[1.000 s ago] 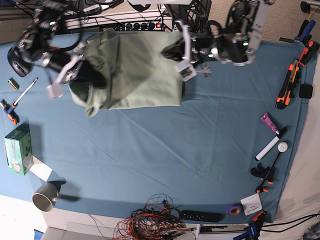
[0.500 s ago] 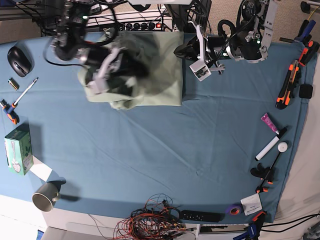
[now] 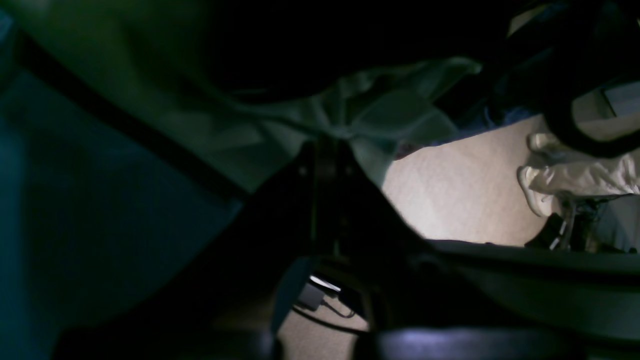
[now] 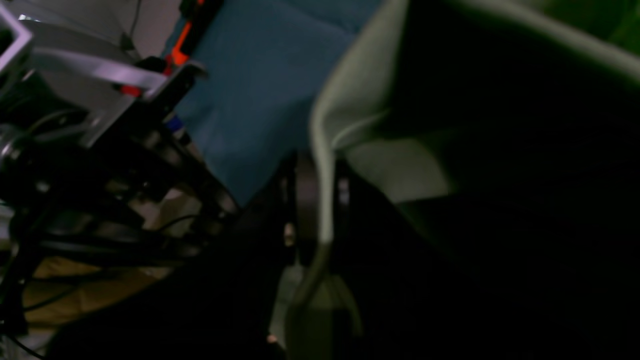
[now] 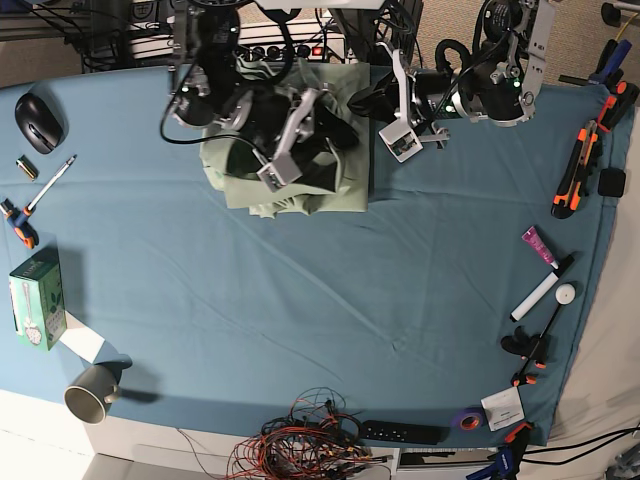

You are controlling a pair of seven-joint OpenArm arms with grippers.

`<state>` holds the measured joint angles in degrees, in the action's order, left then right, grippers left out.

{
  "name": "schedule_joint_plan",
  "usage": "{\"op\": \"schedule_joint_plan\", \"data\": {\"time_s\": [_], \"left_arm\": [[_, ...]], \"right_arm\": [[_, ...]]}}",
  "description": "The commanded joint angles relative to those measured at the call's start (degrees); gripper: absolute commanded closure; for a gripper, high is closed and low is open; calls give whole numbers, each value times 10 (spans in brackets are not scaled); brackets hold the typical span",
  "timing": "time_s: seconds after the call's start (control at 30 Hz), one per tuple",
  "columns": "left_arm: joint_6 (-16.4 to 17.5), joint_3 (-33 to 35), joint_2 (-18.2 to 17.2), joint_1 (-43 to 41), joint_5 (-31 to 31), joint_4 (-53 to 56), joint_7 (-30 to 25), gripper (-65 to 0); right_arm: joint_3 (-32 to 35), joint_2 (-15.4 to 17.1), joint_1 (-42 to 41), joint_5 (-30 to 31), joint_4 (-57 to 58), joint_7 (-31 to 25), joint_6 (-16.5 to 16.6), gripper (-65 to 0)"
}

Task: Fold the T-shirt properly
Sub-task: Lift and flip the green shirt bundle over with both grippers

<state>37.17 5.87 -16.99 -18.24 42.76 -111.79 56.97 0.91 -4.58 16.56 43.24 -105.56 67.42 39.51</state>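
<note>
T-shirt [image 5: 300,150] bunched at far edge of counter [image 5: 330,300], between both sets of fingers, partly doubled over itself. Right gripper [image 5: 285,150] over middle of cloth; in right wrist view, fingers [image 4: 305,200] closed on a pale green hem running straight between them. Probably carrying one side across to lay a fold, hence the raised, draped fabric beside the fingers.

Left gripper [image 5: 400,125] at shirt's edge on the opposite side; left wrist view shows dark fingers [image 3: 327,165] meeting at a puckered corner of cloth, so pinching it. Likely an anchor, keeping that edge from sliding while the other side travels.

Blue cloth just below and beside both sets of fingers. Tools and mouse [image 5: 38,108] well apart from either grip. Fold looks partway done; lower edge uneven, wrinkled.
</note>
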Motion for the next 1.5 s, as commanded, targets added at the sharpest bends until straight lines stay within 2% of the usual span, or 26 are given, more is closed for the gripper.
{"op": "schedule_joint_plan", "data": {"time_s": [0.0, 0.1, 0.3, 0.33, 0.4, 0.43, 0.47, 0.6, 1.07, 1.23, 1.47], "left_arm": [[4, -2, -2, 2, 14, -11, -12, 0], [4, -2, -2, 2, 15, -11, -12, 0], [4, -2, -2, 2, 30, -11, -12, 0], [5, -2, -2, 2, 32, -12, -12, -15], [4, -2, -2, 3, 32, -19, -12, -104], [4, -2, -2, 3, 32, -25, -13, -144], [4, -2, -2, 3, 32, -32, -13, -172], [3, -2, -2, 3, 31, -58, -14, -186], [2, -2, -2, 3, 31, -80, -12, -185], [-1, -25, -2, 3, 3, -132, -12, -185], [-7, -120, -3, 3, 15, -170, -15, -185]], "right_arm": [[7, -5, -5, 5, -10, -21, 5, 0], [17, -5, -5, -24, -10, -39, 5, 0], [18, -5, -5, -27, -10, -40, 5, 0], [18, -5, -5, -25, -10, -42, 5, -20], [18, -5, -5, -18, -10, -50, 5, -179], [18, -5, -5, -5, -10, -52, 5, -238], [18, -5, -5, 14, -10, -53, 5, -268], [18, -5, -5, 109, -10, -43, 5, -271], [18, -7, -6, 208, -10, 16, 5, -271], [18, -13, -17, 163, -10, 11, 5, -271], [23, -26, -23, 83, -9, -19, 5, -271]]}}
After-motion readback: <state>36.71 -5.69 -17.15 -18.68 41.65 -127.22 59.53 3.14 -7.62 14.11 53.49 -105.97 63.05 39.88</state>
